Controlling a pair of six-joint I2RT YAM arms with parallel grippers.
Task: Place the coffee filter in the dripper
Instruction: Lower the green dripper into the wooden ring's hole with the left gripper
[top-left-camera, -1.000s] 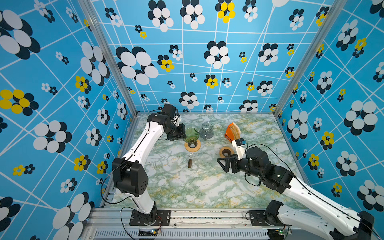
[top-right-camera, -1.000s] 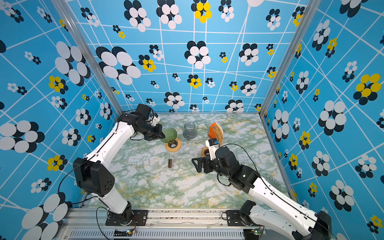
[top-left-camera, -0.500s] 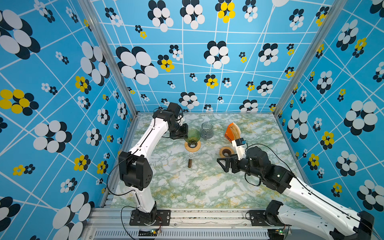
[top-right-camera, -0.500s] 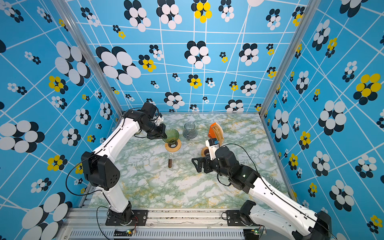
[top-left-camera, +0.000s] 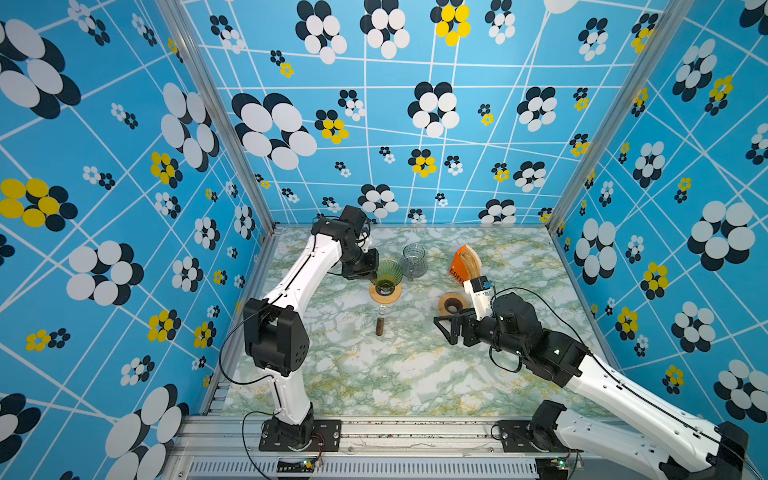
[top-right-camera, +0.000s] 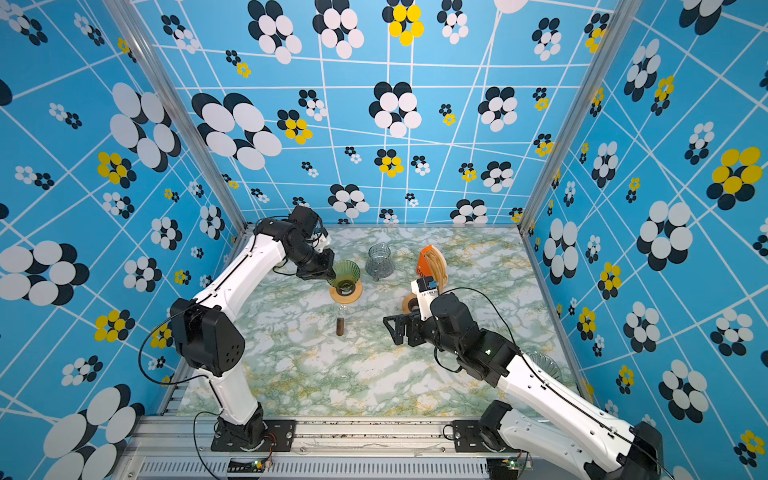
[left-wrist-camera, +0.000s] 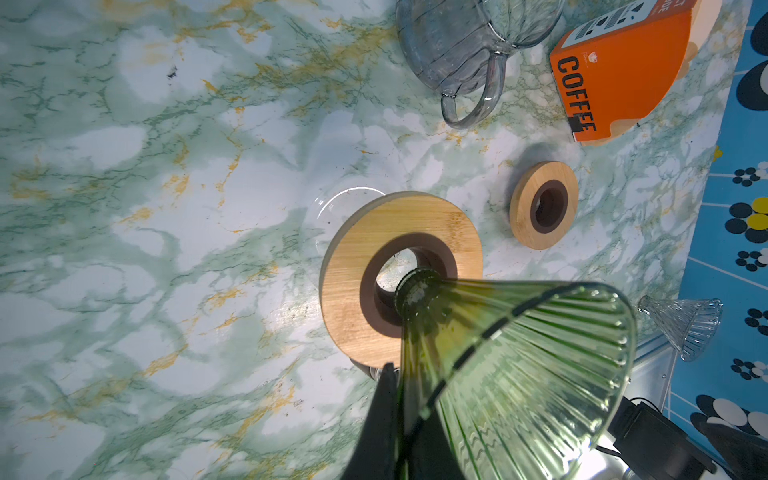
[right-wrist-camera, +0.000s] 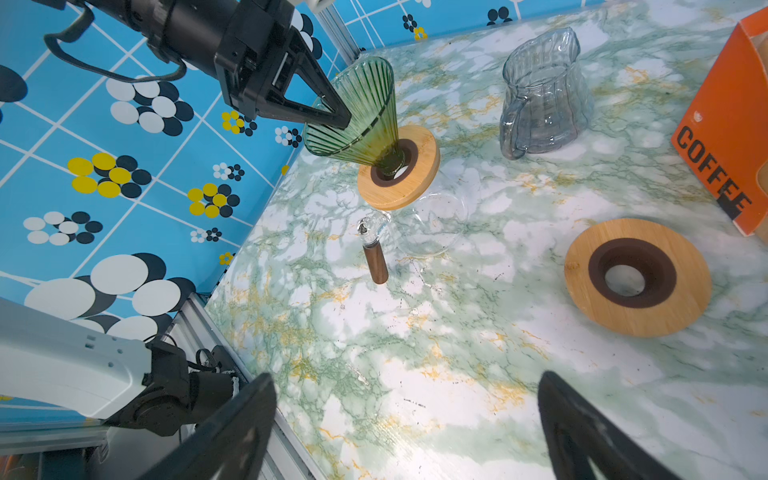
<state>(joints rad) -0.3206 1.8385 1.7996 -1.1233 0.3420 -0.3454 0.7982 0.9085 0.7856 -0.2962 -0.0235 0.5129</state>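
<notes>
Right wrist: left end effector (right-wrist-camera: 334, 118) pinches tilted dripper (right-wrist-camera: 365, 112); level it, seat squarely in ring (right-wrist-camera: 415, 187) below. Right end effector (right-wrist-camera: 407, 419) wide.

White arm links (top-left-camera: 303, 270) with black joints (top-left-camera: 276, 340), thin black cables (top-right-camera: 140, 357), triangular black jaws.

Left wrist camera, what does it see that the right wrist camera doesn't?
Only the left wrist view shows the clear glass dripper by the blue wall. Only the right wrist view shows the brown handle and the open right tool. Both show the green dripper, gripped by the left tool, the wooden ring under it, the spare wooden ring, the grey jug and the orange coffee box.
</notes>
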